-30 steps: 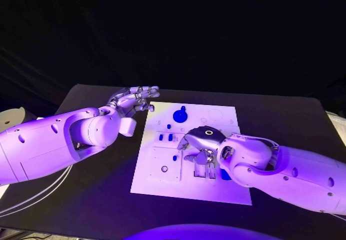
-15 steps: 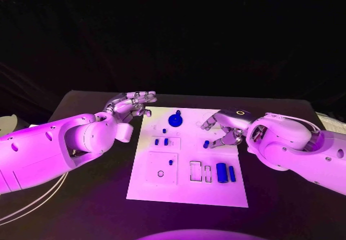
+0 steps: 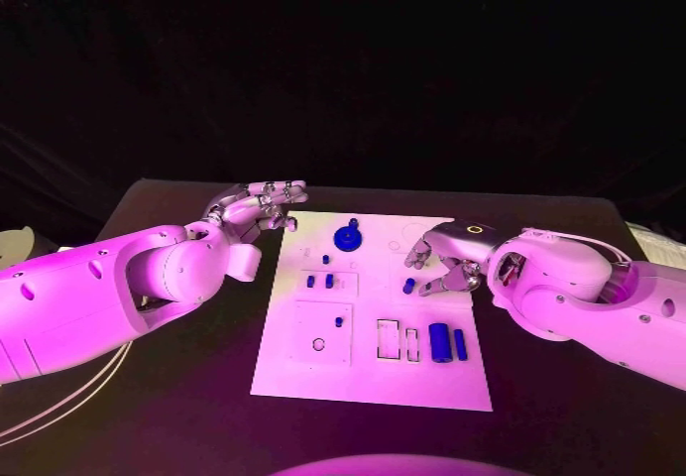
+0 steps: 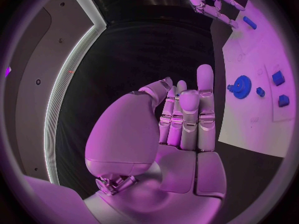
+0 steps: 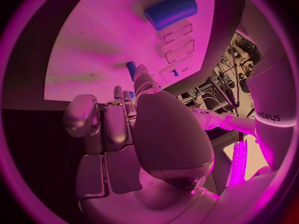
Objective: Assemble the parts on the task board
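Blue, the small peg (image 3: 409,287) lies on the task board (image 3: 307,367) near its right edge, about midway along, just beside the fingertips of the right hand (image 3: 442,260). That hand hovers over it with fingers curled downward, and whether they already touch or pinch the peg I cannot tell. The step in hand looks like picking up this peg; next the fingers need to close on it and carry it to a free slot. Further in, two larger blue cylinders (image 3: 447,342) rest near the board's front right corner, a blue gear (image 3: 348,238) near the far edge. The left hand (image 3: 263,208) hangs off the far left corner, fingers loosely apart, holding nothing. Earlier the right hand stood further left; it has moved sideways at about the same height.
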Tool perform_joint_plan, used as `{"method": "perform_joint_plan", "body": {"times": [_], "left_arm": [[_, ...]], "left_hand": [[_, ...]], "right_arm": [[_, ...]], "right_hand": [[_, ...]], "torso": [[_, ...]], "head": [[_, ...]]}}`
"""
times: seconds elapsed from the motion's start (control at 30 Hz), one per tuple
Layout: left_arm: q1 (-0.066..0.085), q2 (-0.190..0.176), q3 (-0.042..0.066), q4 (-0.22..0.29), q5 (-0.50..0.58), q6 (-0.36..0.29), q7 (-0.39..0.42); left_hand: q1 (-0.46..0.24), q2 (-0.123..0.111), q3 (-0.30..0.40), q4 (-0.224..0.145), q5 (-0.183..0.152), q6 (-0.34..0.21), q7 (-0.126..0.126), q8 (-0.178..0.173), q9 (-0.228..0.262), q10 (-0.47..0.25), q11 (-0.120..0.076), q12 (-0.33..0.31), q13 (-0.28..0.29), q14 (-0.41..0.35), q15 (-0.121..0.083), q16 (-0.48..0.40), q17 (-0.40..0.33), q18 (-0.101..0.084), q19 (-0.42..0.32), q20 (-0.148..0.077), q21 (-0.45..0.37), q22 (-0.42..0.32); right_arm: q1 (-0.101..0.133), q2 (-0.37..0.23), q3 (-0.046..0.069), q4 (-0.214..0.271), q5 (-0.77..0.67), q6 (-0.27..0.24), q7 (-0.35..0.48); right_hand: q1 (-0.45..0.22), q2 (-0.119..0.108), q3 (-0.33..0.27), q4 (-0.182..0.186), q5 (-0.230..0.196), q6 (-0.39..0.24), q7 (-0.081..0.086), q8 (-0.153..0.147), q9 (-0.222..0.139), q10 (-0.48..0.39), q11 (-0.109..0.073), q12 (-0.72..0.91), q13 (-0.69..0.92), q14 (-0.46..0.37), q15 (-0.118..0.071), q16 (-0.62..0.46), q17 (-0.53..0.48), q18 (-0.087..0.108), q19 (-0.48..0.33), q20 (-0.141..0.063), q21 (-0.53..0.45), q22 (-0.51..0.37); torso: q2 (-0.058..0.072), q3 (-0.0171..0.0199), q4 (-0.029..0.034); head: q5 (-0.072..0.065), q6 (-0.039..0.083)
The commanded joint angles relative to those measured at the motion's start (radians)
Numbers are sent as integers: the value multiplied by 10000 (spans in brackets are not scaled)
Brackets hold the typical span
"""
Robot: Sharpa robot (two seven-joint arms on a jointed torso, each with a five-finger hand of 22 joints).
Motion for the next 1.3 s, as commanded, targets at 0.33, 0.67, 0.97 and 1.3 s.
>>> {"method": "perform_joint_plan", "body": {"times": [0.33,0.67,0.97,1.3], "left_arm": [[6,7,7,-4,-92,196,36],[6,12,7,-2,-92,206,27],[6,12,7,-8,-92,220,-3],[6,15,7,-12,-135,193,-21]], "left_hand": [[46,24,13,-65,34,23,54,35,-8,-70,-4,59,8,-74,-25,-22,1,113,-20,-13,-41,-13],[46,24,13,-65,34,23,54,35,-8,-70,-4,59,8,-74,-25,-22,1,113,-20,-13,-41,-13],[38,31,7,-64,32,27,55,41,-7,-71,-4,80,10,-85,-25,-33,-36,112,-19,-13,-48,-19],[38,31,6,-66,32,25,55,42,-8,-74,-4,85,10,-85,-24,-31,-36,112,-18,-13,-50,-21]], "right_arm": [[-237,451,-18,-255,34,668,458],[-276,569,-20,-335,-181,590,359],[-282,612,-21,-448,-726,347,28],[-282,570,-17,-244,-809,-439,213]], "right_hand": [[253,563,444,-131,0,726,65,113,20,756,58,190,-31,461,298,-19,-56,-7,116,200,-4,38],[411,812,788,-124,-16,1157,40,159,52,1207,4,160,-36,458,263,37,-42,5,141,205,20,71],[998,1071,1549,-416,-32,1431,77,161,78,1575,-20,23,-38,461,228,132,35,-14,189,151,87,170],[1168,794,2758,-932,-32,1545,182,32,80,2157,-17,-154,-10,457,239,267,144,-45,227,139,216,345]], "torso": [[7,-2,-8],[2,1,-11],[2,-3,6],[-5,0,-4]], "head": [[66,-61],[68,-73],[51,-85],[77,-92]]}}
